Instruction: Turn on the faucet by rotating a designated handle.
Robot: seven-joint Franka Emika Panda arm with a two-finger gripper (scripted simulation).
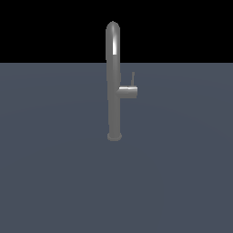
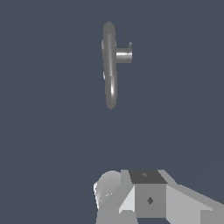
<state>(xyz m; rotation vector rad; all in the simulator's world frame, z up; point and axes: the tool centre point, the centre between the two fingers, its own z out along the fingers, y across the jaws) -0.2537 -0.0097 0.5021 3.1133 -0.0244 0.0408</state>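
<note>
The faucet (image 1: 113,82) stands upright on the flat grey-blue floor, a tall slim grey pipe with an arched top and a small round base flange (image 1: 114,136). A short horizontal stub (image 1: 128,91) juts from the pipe toward the exterior view's right. On that stub the handle (image 1: 133,78), a thin dark lever rod, points straight up. The wrist view looks down on the faucet (image 2: 110,65) from well above, with the stub (image 2: 124,55) and the handle (image 2: 130,45) small beside it. Gripper fingers show only in the wrist view.
The grey-blue floor (image 1: 54,173) spreads all around the faucet. Pale grey blocky parts of the arm (image 2: 148,199) fill one edge of the wrist view, far from the faucet.
</note>
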